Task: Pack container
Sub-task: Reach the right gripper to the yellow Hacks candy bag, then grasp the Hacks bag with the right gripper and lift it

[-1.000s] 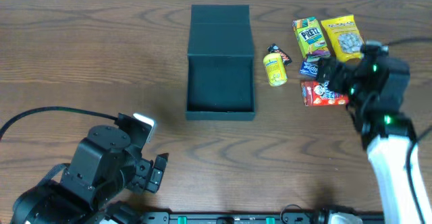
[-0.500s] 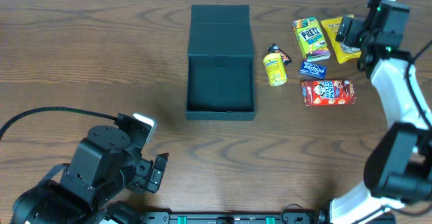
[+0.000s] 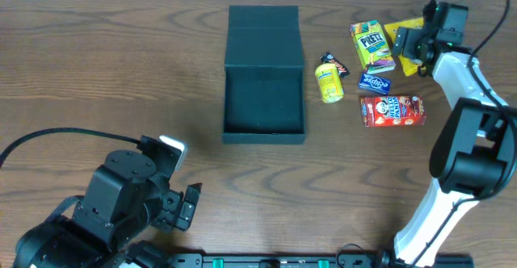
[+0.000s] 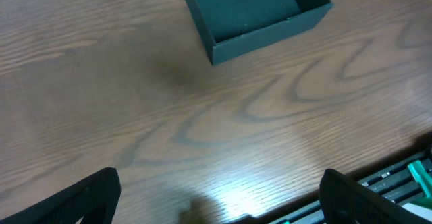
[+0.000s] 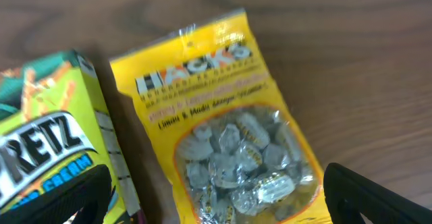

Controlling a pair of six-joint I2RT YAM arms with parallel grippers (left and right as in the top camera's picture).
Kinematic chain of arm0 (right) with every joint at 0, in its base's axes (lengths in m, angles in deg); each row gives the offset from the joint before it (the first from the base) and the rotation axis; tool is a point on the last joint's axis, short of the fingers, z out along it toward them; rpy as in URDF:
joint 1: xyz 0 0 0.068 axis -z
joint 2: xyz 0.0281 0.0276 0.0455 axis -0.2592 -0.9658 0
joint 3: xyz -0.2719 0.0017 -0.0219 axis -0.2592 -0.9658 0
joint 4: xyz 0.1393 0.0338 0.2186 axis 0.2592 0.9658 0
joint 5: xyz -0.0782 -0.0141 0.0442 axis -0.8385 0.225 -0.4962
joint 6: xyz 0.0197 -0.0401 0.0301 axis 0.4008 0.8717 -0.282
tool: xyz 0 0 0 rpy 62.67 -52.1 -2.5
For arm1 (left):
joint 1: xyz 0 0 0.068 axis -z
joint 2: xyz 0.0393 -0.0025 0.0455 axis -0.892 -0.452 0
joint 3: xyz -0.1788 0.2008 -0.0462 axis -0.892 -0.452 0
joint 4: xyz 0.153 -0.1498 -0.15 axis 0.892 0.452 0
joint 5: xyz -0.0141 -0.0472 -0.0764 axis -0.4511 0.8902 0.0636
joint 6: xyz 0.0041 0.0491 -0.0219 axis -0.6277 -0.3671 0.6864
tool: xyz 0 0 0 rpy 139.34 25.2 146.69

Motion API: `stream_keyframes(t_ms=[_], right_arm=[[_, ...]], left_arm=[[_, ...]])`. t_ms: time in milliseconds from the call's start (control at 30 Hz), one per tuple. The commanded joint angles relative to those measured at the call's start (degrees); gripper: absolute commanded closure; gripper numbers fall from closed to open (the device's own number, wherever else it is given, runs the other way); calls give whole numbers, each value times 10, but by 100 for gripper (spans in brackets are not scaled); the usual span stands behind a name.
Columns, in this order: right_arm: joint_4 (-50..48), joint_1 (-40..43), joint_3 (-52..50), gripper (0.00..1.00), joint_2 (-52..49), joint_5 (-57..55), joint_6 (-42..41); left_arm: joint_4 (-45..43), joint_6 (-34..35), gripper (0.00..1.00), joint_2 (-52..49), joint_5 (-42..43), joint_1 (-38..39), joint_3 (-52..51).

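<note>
Since a second ago the right gripper (image 3: 409, 43) has swung from above the red packet to the far right end of the snack cluster; everything else lies as it did. Near left: the left gripper (image 3: 188, 203) is held high above the brown wood-grain worktop (image 3: 121, 74), fingers spread wide in the left wrist view, only bare wood between them. Centre: the dark teal-black, matte, square shallow cardboard container (image 3: 264, 98) stands well apart from the left gripper, its hinged flap lid (image 3: 263, 27) folded open flat on the far side; the near corner of the box shows at the top of the left wrist view. Just beside its right wall lies a small yellow canister-shaped packet (image 3: 328, 83), with a small dark wrapper (image 3: 332, 62) at that packet's far end. Further right: a green-and-yellow Pretz box (image 3: 371, 46), a small blue packet (image 3: 375, 81) just nearer than it, and a red rectangular packet (image 3: 392, 110) nearest the front edge. Far right: a yellow Hacks candy bag (image 5: 229, 136) with a clear window of wrapped sweets, just beside the Pretz box. The right gripper hangs over this bag, fingers spread to either side of its lower half; contact with the bag cannot be told.
</note>
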Motion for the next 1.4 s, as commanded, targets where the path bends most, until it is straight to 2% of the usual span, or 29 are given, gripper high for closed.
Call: stream_keyframes(t_ms=[0,200,633,700,933,1033,1067,1300,1367], right_arm=[[0,3,12,1,-6,7,17],[-2,3,12,7,-25,2,32],[-9,3,12,10,-75,-16,32],[-6,3,12,19,-80,-28,31],[-4,2,12,61,-81,-30,14],[-1,2,12,70,-78,-30,8],[1,0,12,76,-73,-30,5],[15,-5,12,96,-25,-31,-20],[27,-6,12,99,-6,-31,-31]], left_arm=[[1,4,5,0,2,-1,2],[1,4,5,0,2,-1,2],[1,4,5,0,2,-1,2],[1,4,5,0,2,-1,2],[1,4,5,0,2,-1,2],[1,4,5,0,2,-1,2],[1,4,5,0,2,-1,2],[1,4,5,0,2,-1,2],[1,4,5,0,2,-1,2]])
